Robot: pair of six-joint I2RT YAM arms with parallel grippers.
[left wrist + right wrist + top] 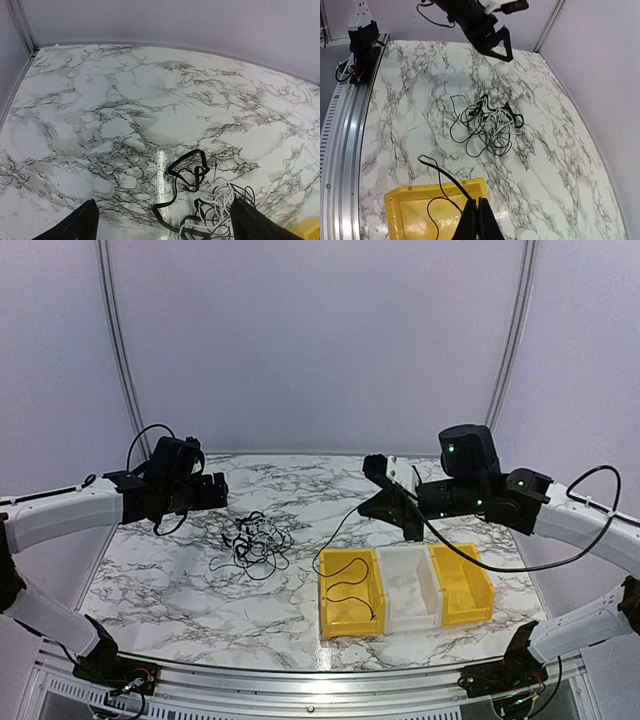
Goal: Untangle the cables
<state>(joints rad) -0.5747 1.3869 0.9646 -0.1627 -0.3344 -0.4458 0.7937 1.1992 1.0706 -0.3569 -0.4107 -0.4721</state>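
Right wrist view shows my right pincer [477,210] pinched shut on one black cable [442,175]. The cable runs out over the left rim of the left bin [402,220], and its thin tail is looped inside that bin. I judge the step in hand to be the drop-off of a cable that lies clear of the rest. The next move calls for lowering a little, so the stretch hanging over the rim falls inside, and then letting go. After that comes a new strand, which means coming down with the jaws apart on a single loop at the edge of the tangle [487,125], not on its knotted middle. That tangle of black and white cords lies on the counter [160,580], left of the bins and apart from the held cable. My left pincer [165,222] hangs spread wide above its left side, holding nothing, and I judge it well placed to pin the heap while the right one pulls. A clear middle bin [410,585] and a yellow right bin [470,580] stand touching in a row with the left one, and I can see nothing in either. What could get in the way is the left bin's rim catching the trailing cable, and the white strands woven tightly through the black ones.
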